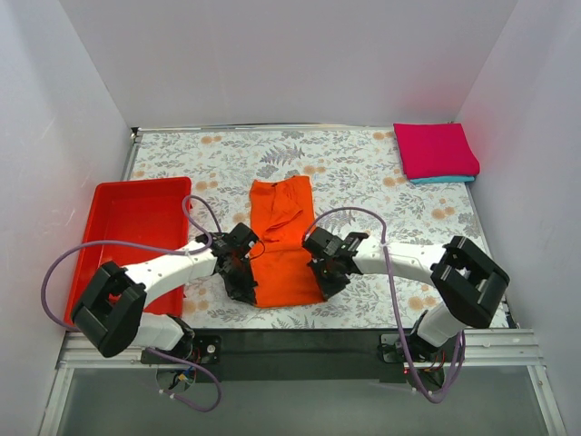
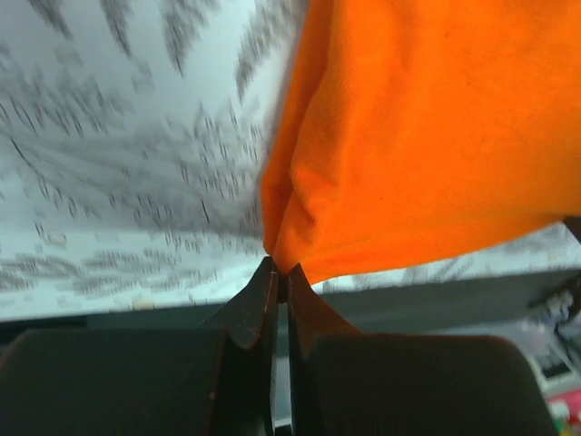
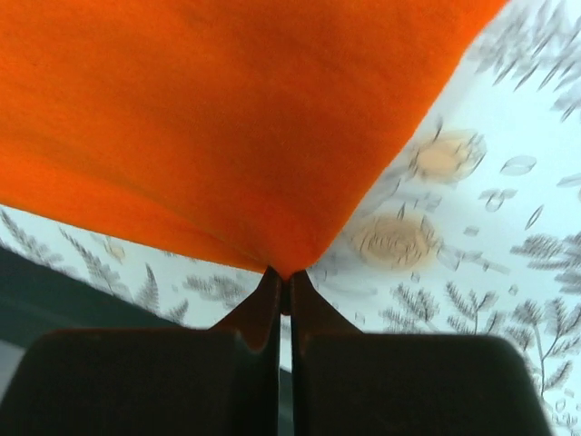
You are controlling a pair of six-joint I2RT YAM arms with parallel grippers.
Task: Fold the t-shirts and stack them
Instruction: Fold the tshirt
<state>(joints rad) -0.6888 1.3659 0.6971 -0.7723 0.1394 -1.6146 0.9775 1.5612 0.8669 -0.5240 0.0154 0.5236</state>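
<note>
A bright orange t-shirt (image 1: 283, 241) lies as a long narrow strip down the middle of the floral table. My left gripper (image 1: 243, 289) is shut on its near left corner; the left wrist view shows the orange cloth (image 2: 427, 136) pinched at my left gripper (image 2: 280, 271). My right gripper (image 1: 327, 283) is shut on the near right corner, where the orange cloth (image 3: 227, 127) runs into my right gripper (image 3: 283, 277). A magenta-pink folded t-shirt (image 1: 434, 150) rests on a teal one (image 1: 445, 179) at the far right corner.
A red plastic tray (image 1: 127, 227) stands at the left of the table, beside my left arm. White walls close in the table on three sides. The table's near edge (image 1: 300, 329) runs close to both grippers.
</note>
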